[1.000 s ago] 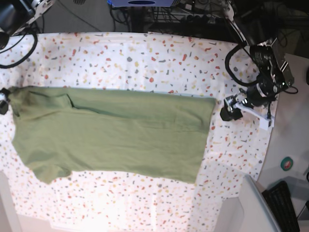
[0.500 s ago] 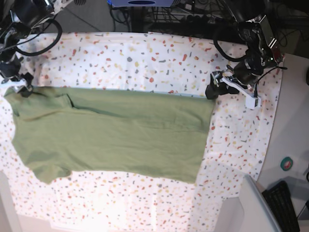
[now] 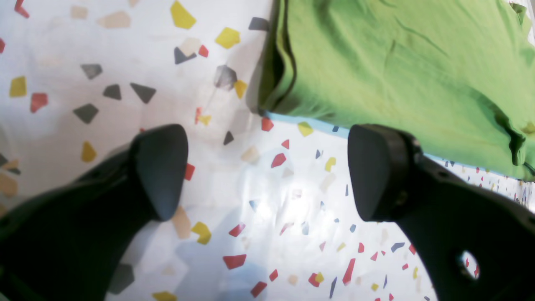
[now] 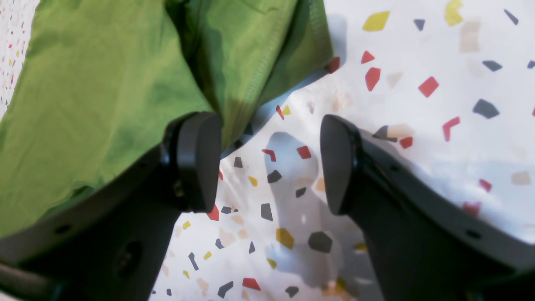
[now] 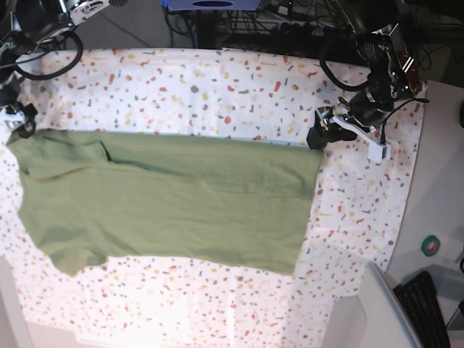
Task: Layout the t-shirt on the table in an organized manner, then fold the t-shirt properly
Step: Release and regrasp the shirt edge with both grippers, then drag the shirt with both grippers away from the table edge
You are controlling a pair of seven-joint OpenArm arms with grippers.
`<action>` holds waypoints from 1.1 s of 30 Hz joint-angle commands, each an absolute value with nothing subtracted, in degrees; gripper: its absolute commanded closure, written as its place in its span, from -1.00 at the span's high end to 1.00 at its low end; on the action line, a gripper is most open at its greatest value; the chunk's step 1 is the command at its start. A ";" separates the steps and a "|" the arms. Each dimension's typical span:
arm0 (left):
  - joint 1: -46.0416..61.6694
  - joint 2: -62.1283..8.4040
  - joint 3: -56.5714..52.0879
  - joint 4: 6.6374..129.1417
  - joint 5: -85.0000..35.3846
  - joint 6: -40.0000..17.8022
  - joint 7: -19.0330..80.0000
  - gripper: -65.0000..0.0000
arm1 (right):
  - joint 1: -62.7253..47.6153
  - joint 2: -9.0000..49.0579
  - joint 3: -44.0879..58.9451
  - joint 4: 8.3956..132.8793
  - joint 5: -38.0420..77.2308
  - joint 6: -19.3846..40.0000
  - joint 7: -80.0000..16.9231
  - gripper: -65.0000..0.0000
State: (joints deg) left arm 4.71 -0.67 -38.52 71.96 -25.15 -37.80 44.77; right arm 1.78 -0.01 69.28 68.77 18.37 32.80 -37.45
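Note:
The olive-green t-shirt [image 5: 167, 196] lies spread flat across the speckled table [image 5: 217, 80], folded lengthwise, with a sleeve at the near left. My left gripper [image 5: 324, 130] hovers open just beyond the shirt's far right corner. In the left wrist view its fingers [image 3: 161, 167] straddle bare cloth, with the t-shirt [image 3: 397, 62] just ahead of the gripper [image 3: 267, 171]. My right gripper [image 5: 22, 119] is at the shirt's far left corner. Seen from the right wrist, this gripper [image 4: 269, 161] is open over the table. One finger [image 4: 200, 159] sits against the t-shirt's [image 4: 104, 83] bunched edge.
A plain grey-white surface on the right holds a small round green thing [image 5: 431, 246]. A black keyboard [image 5: 428, 308] and a grey bin [image 5: 377, 312] sit at the near right. Cables and dark equipment crowd the far edge.
My right gripper has opened wider beside the shirt's far left corner. My left arm moved from the hem's right side to the far right corner, still open.

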 commanded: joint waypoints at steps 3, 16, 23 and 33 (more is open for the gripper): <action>4.18 -1.10 -38.46 72.57 -25.36 -38.20 44.79 0.76 | 3.56 3.82 69.41 63.34 19.56 33.27 -36.35 0.11; 4.26 -1.19 -36.62 72.48 -25.10 -38.20 44.79 0.76 | 6.81 6.81 73.36 57.54 19.56 33.45 -36.35 0.13; 4.26 -0.92 -32.66 72.48 -25.36 -38.11 44.70 0.76 | 9.54 8.04 73.36 54.37 19.56 33.45 -36.35 0.12; 4.09 -0.84 -32.84 72.04 -25.54 -38.11 44.62 0.76 | 10.51 9.54 73.27 46.02 19.56 33.45 -30.20 0.12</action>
